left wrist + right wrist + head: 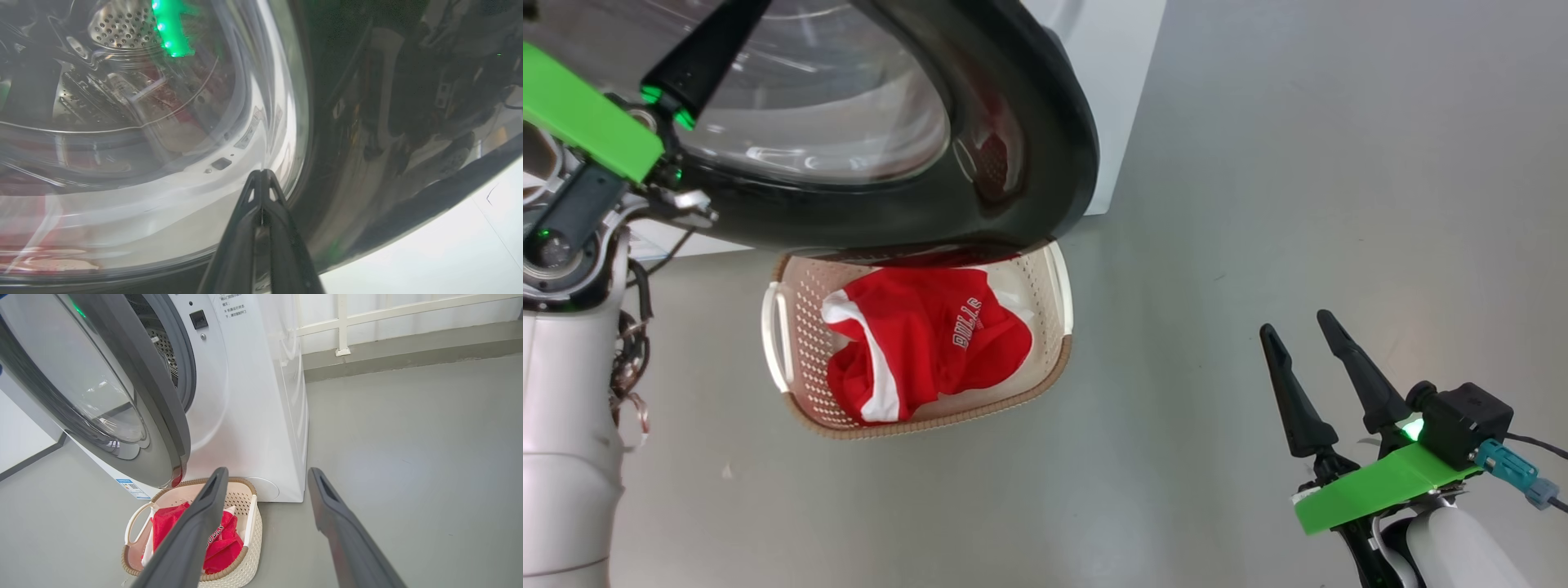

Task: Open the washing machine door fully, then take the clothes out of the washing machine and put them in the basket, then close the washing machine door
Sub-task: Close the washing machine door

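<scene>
The left gripper (261, 174), clenched empty, has the door (347, 122) just before its tips, and the right gripper (1294, 322) hangs released.

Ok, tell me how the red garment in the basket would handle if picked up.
Probably floppy: the red garment lies crumpled in folds, so it would likely drape and hang. It looks like thin fabric, so likely light. The basket under it seems light plastic and might drag along if cloth snags.

Far rim of basket (805, 343) hidden under washing machine door (1021, 122); door cut off at top.
</scene>
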You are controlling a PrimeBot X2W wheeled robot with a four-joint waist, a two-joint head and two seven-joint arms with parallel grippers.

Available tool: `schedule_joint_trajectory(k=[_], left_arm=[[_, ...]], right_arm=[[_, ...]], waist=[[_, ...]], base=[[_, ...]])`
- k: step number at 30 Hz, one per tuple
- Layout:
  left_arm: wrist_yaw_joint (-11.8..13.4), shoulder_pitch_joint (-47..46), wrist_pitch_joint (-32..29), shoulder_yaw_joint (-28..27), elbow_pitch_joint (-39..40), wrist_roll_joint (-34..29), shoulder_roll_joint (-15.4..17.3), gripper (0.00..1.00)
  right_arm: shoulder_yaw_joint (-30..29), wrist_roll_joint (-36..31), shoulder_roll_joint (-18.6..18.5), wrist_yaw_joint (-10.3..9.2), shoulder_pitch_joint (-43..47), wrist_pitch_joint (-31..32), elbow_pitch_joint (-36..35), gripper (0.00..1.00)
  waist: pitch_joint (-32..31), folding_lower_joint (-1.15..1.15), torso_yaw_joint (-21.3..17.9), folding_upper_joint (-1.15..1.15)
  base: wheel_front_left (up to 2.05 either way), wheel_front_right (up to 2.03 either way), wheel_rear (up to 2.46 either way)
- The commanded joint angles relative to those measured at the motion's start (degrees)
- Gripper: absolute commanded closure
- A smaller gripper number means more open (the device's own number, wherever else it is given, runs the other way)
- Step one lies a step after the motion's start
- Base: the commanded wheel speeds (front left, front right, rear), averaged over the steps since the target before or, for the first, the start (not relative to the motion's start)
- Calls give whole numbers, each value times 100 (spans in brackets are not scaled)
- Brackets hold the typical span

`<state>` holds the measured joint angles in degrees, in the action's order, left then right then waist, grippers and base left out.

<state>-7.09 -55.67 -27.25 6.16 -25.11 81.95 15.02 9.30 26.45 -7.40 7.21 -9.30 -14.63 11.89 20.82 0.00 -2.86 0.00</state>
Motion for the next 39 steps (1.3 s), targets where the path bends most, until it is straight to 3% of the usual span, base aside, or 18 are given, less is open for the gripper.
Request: schedule_joint_trajectory(k=[1,18,19,24,26,27,29,39], left_arm=[[-40,-191,57,-115,89,-83,316,100],[-40,475,466,106,162,301,439,98],[-40,551,496,100,186,338,436,85],[-40,996,666,134,346,394,464,40],[-40,1180,740,134,403,431,465,12],[-40,1274,787,128,431,449,462,4],[-40,1464,859,133,481,470,467,0],[-40,2312,1248,134,665,480,525,0]], right_arm=[[121,-91,-19,28,-62,-37,-137,0],[79,-103,-172,28,127,-37,-100,0],[82,-102,-190,28,143,-37,-97,0],[67,-96,-276,28,238,-37,-98,0],[64,-97,-304,28,282,-37,-104,0],[59,-97,-316,28,310,-37,-102,0],[50,-97,-337,28,362,-37,-103,0],[20,-84,-418,28,551,-37,-106,0]], waist=[[14,0,-37,0],[-306,0,231,0],[-333,0,254,0],[-479,0,377,0],[-534,0,428,0],[-565,0,457,0],[-621,0,513,0],[-833,0,685,0]], base=[[0,0,0],[0,0,0],[0,0,0],[0,0,0],[0,0,0],[0,0,0],[0,0,0],[0,0,0]])
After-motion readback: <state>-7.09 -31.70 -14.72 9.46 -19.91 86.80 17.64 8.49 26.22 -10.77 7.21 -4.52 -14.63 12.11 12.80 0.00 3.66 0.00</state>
